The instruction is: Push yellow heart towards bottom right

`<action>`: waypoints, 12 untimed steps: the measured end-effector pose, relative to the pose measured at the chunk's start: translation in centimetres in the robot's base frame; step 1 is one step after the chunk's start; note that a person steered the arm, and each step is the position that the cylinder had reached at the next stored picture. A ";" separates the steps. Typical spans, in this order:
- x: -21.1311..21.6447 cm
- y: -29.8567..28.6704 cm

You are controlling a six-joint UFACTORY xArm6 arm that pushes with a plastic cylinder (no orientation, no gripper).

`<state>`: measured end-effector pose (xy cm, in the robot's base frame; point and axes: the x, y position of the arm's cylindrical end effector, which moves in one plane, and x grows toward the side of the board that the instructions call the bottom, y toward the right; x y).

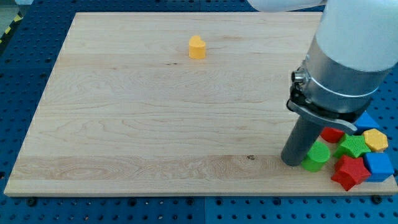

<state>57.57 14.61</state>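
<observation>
A small yellow heart [197, 47] stands alone near the view's top, a little left of centre, on the bare wooden board [124, 124], well apart from every other block. The task sends it toward the view's bottom right, so by this picture the push has not begun.

My tip [292, 160] sits low at the view's right, touching or just beside a green round block [316, 155], far from the heart. There are no jaws on this arm: it ends in a plain dark rod that grasps nothing.

Past the green round block, a cluster crowds the bottom-right corner: a red block [331, 134], a green star-like block [352, 146], a yellow hexagon [375, 139], a red star [350, 172], a blue cube [379, 165] and a blue block [367, 119] half hidden behind the arm. To shove the heart that way, the tip would likely need to travel round to its upper-left side first.
</observation>
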 end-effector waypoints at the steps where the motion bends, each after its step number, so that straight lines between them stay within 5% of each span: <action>1: 0.0 1.5; 2: 0.0 1.0; 4: -3.4 -10.9; 7: -20.3 -28.6; 9: -28.1 -27.3; 12: -29.4 -21.2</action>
<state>28.17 -6.62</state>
